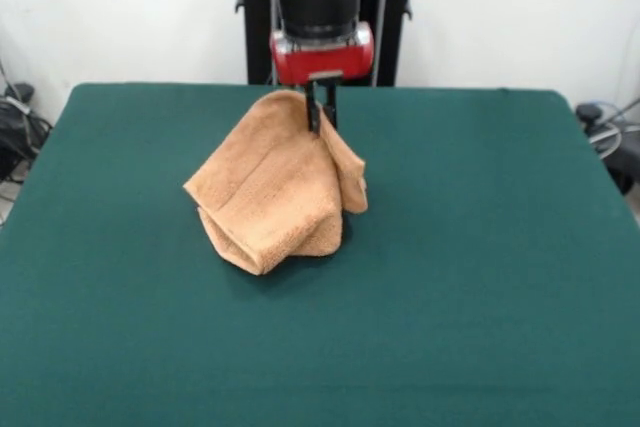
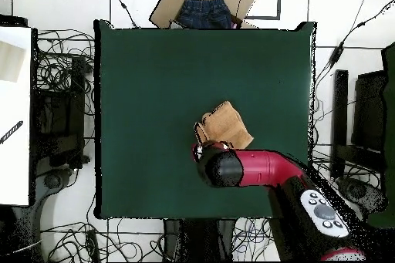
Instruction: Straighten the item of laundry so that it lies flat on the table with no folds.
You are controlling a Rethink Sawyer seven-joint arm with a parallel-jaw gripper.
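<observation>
- You had the gripper closed on the upper edge of the towel, its narrow black fingers pinched together with cloth between them and a narrow gap showing in the front view.
- The towel hung from that pinch as a peaked, doubled heap: one corner drooped on the side toward the picture's right, and the lower folds rested on the table, so only part of it was lifted.
- It sat toward the pedestal side of the green cloth, roughly central across the width; in the overhead view the towel showed just beyond the arm's red and black head, which hid the gripper itself.
- Holding it by one high point looked deliberate to me: weight lets the layers fall apart, which a flat push would not do.
- I judged the task far from finished, since several folds were stacked and a border band ran across the facing layer.
- Watch for the risk that the bottom fold drags and stays tucked under when the cloth is laid out.
- A cardboard box with dark clothing sat off the table's far edge.
</observation>
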